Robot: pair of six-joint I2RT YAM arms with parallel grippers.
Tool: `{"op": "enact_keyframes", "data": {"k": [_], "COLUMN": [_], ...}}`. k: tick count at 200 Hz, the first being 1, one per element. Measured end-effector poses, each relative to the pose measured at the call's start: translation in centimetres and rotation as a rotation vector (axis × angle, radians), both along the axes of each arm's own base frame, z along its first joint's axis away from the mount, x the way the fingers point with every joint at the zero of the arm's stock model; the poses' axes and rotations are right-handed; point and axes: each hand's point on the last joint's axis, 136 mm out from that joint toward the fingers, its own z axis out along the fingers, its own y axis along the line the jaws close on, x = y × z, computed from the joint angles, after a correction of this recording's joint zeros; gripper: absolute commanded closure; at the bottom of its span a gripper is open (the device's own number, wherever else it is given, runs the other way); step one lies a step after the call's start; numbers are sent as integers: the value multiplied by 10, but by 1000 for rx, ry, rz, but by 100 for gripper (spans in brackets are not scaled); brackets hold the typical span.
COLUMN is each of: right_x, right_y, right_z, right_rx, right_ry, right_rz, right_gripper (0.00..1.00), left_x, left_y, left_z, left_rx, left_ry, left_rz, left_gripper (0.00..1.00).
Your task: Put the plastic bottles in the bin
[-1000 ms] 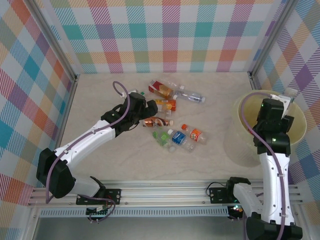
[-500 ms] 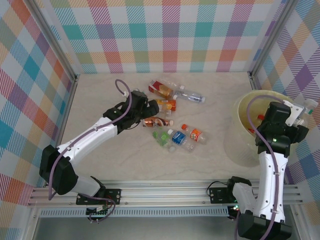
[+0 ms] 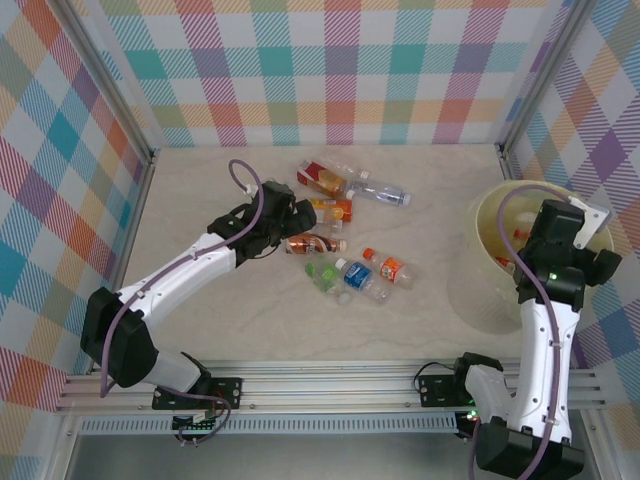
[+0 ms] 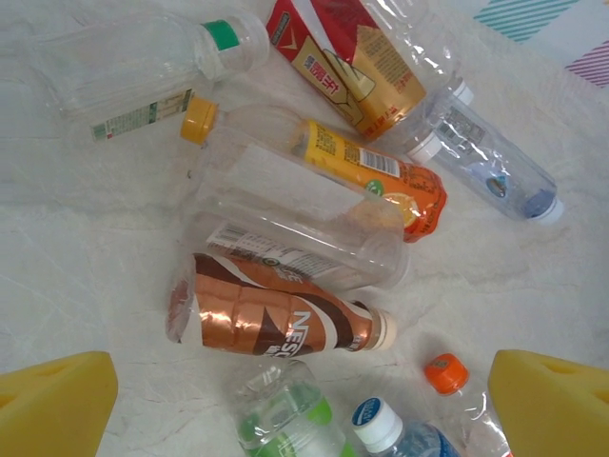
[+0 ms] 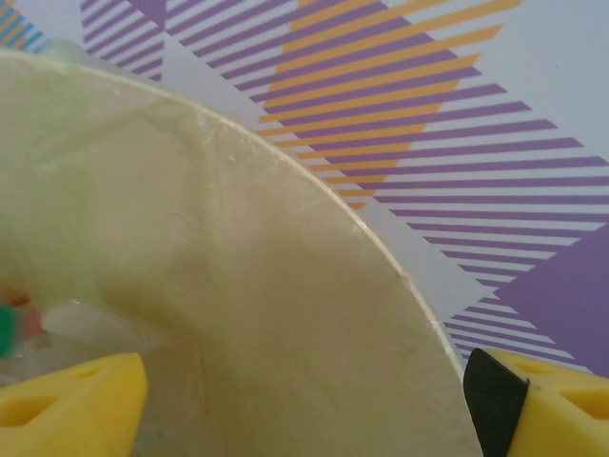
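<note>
Plastic bottles (image 3: 345, 270) lie on their sides in a loose heap near the middle of the table (image 3: 200, 330), and nothing is gripping any of them. Our left gripper (image 4: 304, 400) hangs over the heap from its 9 o'clock side, yellow fingers spread wide with nothing between them. We think it points down like that so it can drop onto the brown bottle (image 4: 271, 319) right under it. At 12 o'clock from the brown one lie an orange-label bottle (image 4: 371, 176) and a red-label bottle (image 4: 347, 57). At 5 o'clock sit a green-label bottle (image 4: 281, 414) and a blue-cap bottle (image 4: 381, 427). The bin (image 3: 482, 290) stands at 3 o'clock on the table. Our right gripper (image 5: 304, 405) is over the inside of the bin, fingers wide apart and holding nothing (a good spot for letting go, since things would fall straight in). Down in the bin we see a see-through bottle (image 5: 90, 324) with a bit of green, but it is blurry. Lots of bottles are not in yet, so we guess the job is far from done.
</note>
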Motion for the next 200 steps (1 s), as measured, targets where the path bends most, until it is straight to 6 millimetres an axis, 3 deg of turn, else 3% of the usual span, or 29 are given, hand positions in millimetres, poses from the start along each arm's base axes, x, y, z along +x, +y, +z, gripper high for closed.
{"op": "enact_keyframes", "data": {"k": [41,51,96,118,171,200], "right_x": [8,12,28,36,56,67], "right_y": [20,29,76,101,192,268], "right_z": [14,16,20,33,66,66], "right_rx": [112,158,368,458,713,797], "right_ry": [-75,-98,-220,-288,-395,-273], "right_rz": [108,152,345,454,864,1141], "right_gripper": [6,0,0,0,0,0], "left_x": [3,2,-3,-8,-22,-28], "left_y": [4,4,6,9,17,21], "left_z": [-7,-9,-25,-36,-36,-37], "left_rx": [-10,-13,-23,-15,-46,-55], "left_ry": [22,27,68,92,96,97], "left_rz": [25,23,32,40,60,68], "left_gripper": [0,0,0,0,0,0]}}
